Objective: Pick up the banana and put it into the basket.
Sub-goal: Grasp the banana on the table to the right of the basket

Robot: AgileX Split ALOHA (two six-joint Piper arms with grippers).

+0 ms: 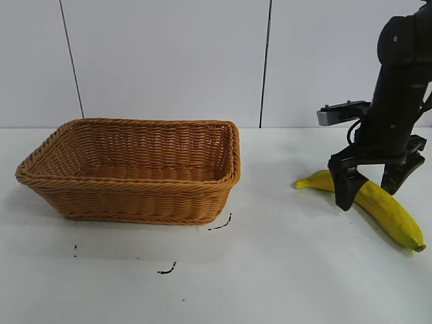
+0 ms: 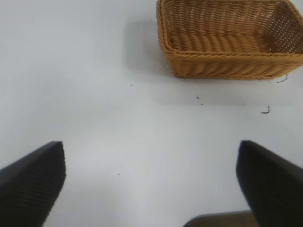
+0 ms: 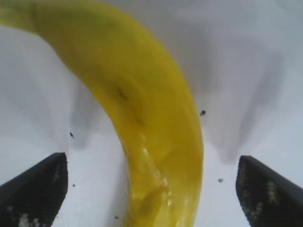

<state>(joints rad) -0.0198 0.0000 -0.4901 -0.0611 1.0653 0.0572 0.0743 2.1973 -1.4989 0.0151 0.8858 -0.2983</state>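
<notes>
The yellow banana [image 1: 385, 210] lies on the white table at the right. My right gripper [image 1: 373, 189] is open and straddles its middle, one finger on each side, low over the table. In the right wrist view the banana [image 3: 151, 123] runs between the two spread black fingers [image 3: 35, 187] without touching them. The tan wicker basket [image 1: 135, 172] stands empty at the left of the table. My left gripper [image 2: 151, 182] is open and empty above bare table, out of the exterior view; the basket [image 2: 227, 64] shows far off in the left wrist view.
Small black marks [image 1: 219, 225] dot the table in front of the basket. Open table lies between the basket and the banana. A white panelled wall stands behind the table.
</notes>
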